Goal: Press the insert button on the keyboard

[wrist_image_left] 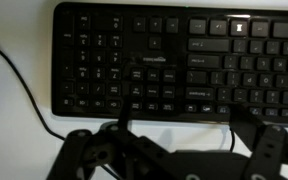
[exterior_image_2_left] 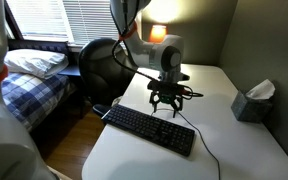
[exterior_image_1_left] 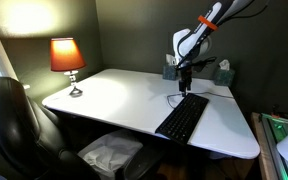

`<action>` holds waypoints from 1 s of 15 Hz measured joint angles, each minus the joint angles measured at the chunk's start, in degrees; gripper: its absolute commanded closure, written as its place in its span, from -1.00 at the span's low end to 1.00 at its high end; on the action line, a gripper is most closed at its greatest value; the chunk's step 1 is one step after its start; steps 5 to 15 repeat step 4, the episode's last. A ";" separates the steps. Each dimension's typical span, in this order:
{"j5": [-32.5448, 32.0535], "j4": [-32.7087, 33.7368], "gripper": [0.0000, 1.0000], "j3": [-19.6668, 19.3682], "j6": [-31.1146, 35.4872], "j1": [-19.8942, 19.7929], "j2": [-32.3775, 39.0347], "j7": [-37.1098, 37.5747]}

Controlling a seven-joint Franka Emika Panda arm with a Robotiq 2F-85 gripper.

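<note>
The black full-size keyboard [exterior_image_1_left: 182, 118] lies on the white table near its front right edge, and shows in both exterior views [exterior_image_2_left: 149, 130]. In the wrist view the keyboard [wrist_image_left: 174, 55] fills the upper frame, with its thin black cable [wrist_image_left: 29, 90] curving off to the left. My gripper [exterior_image_1_left: 185, 88] points down and hovers just above the keyboard's far end [exterior_image_2_left: 165, 108]. In the wrist view the gripper [wrist_image_left: 179, 122] has its two fingers spread wide apart with nothing between them, over the keyboard's long edge.
The white table [exterior_image_1_left: 114, 95] carries a lit orange lamp [exterior_image_1_left: 67, 55] at a far corner and tissue boxes [exterior_image_1_left: 223, 72] near the wall. A black office chair [exterior_image_1_left: 14, 120] stands by the table. A bed [exterior_image_2_left: 34, 70] lies beyond it.
</note>
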 measured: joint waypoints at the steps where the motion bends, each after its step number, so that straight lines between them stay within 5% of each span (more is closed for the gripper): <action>1: 0.00 0.04 -1.00 -0.01 0.00 -0.01 -0.12 0.00; 15: 0.01 0.18 -1.00 0.00 0.00 -0.01 -0.05 0.00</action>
